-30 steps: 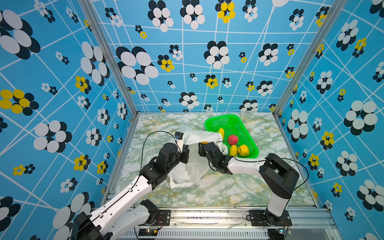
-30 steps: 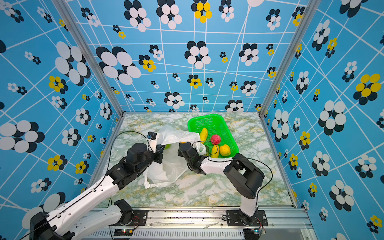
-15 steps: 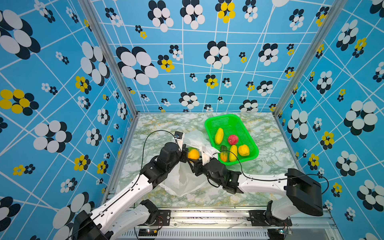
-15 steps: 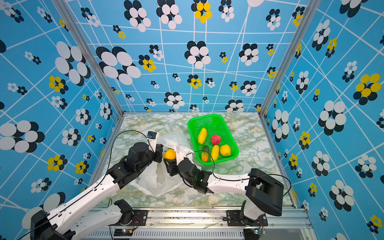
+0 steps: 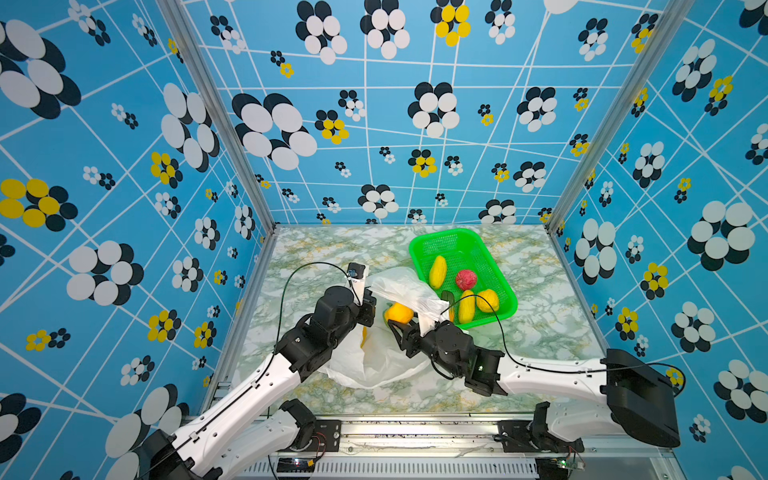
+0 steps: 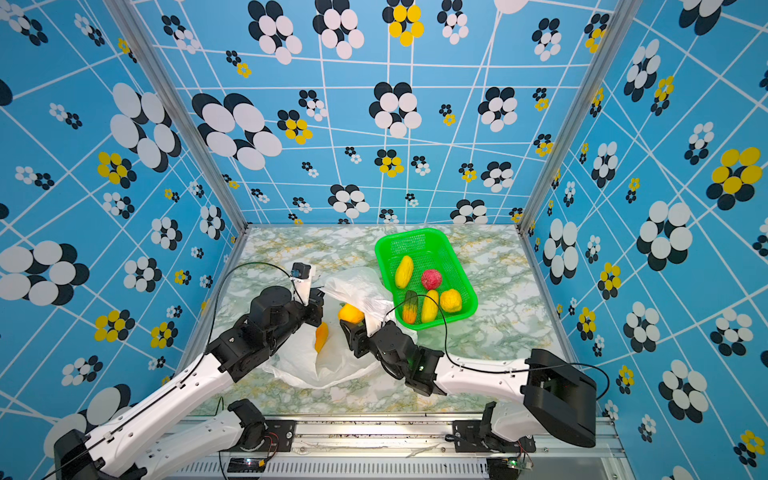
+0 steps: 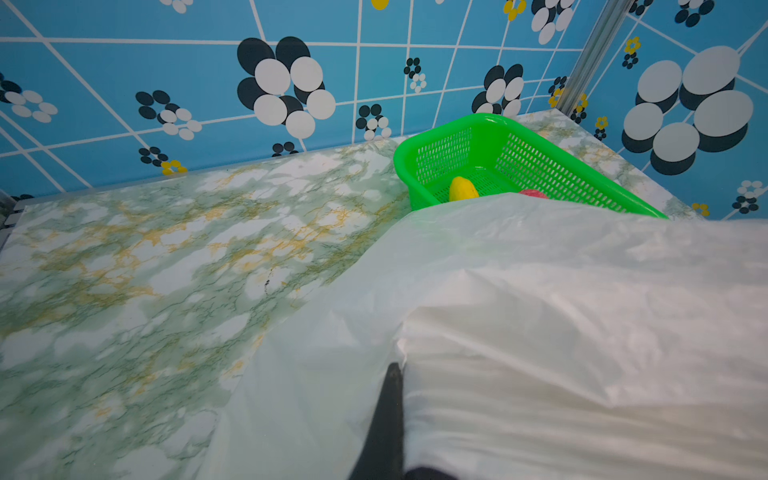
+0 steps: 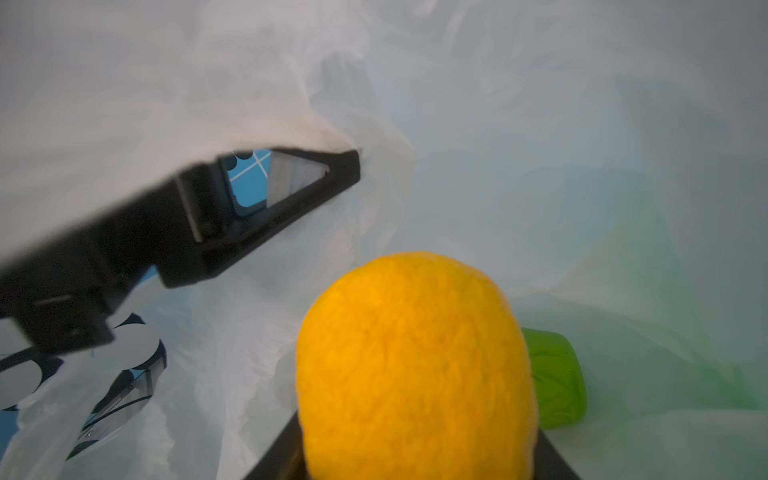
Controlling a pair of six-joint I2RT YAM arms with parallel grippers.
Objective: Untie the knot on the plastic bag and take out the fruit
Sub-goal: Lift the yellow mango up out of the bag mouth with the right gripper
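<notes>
Marbled surface (image 5: pixel 540 340): right hand (image 5: pixel 397 328), back from the green basket (image 5: pixel 415 249), now grips an orange fruit (image 5: pixel 399 311) in the plastic bag (image 5: pixel 374 365) mouth, left hand (image 5: pixel 370 307) clamped on its rim, so unloading can go on.

Blue flower-patterned walls (image 5: pixel 365 104), green-veined marble tabletop (image 5: pixel 548 328).

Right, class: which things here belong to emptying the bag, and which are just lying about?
Job: plastic bag, orange fruit in the right claw, green fruit inside the bag, left claw gripping the bag, green basket holding five fruits.
Lying about: marble table, patterned walls.
</notes>
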